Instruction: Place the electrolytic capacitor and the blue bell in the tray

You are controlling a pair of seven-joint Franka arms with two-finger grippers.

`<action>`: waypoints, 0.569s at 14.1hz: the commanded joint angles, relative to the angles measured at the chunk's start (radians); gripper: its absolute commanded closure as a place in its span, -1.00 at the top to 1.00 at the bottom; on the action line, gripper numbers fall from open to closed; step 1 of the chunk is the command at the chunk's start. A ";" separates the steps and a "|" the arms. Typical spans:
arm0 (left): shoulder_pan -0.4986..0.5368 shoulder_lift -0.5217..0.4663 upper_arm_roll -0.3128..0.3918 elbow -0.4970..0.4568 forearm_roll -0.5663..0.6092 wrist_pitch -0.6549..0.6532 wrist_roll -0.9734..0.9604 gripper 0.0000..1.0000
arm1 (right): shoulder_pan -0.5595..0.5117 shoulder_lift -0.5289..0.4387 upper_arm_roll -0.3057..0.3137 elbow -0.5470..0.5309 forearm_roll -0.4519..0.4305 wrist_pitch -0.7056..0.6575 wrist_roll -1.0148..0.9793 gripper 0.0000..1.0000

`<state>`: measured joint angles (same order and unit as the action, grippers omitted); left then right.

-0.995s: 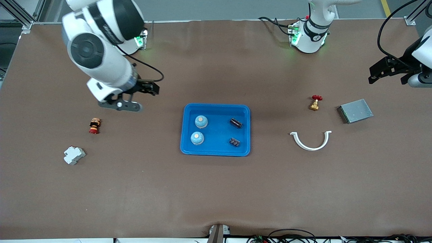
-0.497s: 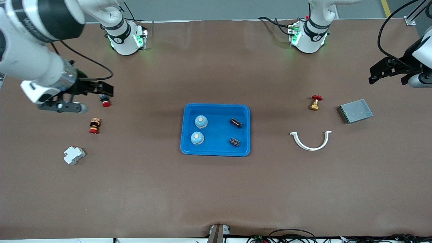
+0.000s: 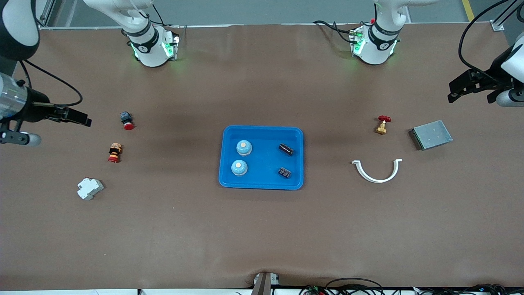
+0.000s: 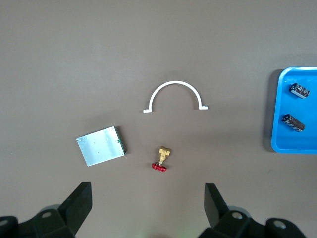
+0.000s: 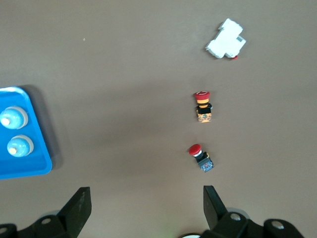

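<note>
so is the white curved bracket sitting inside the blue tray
No, the white curved bracket lies on the bare table toward the left arm's end, apart from the blue tray, which holds only two bells and two capacitors.

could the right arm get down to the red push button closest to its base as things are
Probably yes. The right hand is open, holds nothing, and hangs at the right arm's end of the table beside the red push button. The button stands apart from the second button, and nothing covers it.
</note>
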<state>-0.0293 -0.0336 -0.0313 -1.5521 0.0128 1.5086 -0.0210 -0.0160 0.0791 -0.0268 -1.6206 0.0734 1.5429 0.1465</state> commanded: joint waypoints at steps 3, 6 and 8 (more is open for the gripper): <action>0.002 0.003 0.002 0.007 0.004 0.005 0.021 1.00 | -0.012 -0.053 0.002 -0.013 -0.056 0.045 0.002 1.00; 0.000 0.003 0.002 0.007 0.004 0.005 0.019 1.00 | -0.009 -0.100 0.001 -0.025 -0.087 0.054 0.002 1.00; 0.003 0.001 0.002 0.007 0.004 0.005 0.021 1.00 | -0.010 -0.124 -0.001 -0.036 -0.087 0.080 -0.001 1.00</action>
<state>-0.0290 -0.0333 -0.0310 -1.5521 0.0128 1.5086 -0.0210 -0.0202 0.0031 -0.0299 -1.6191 0.0003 1.5942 0.1467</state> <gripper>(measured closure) 0.000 0.000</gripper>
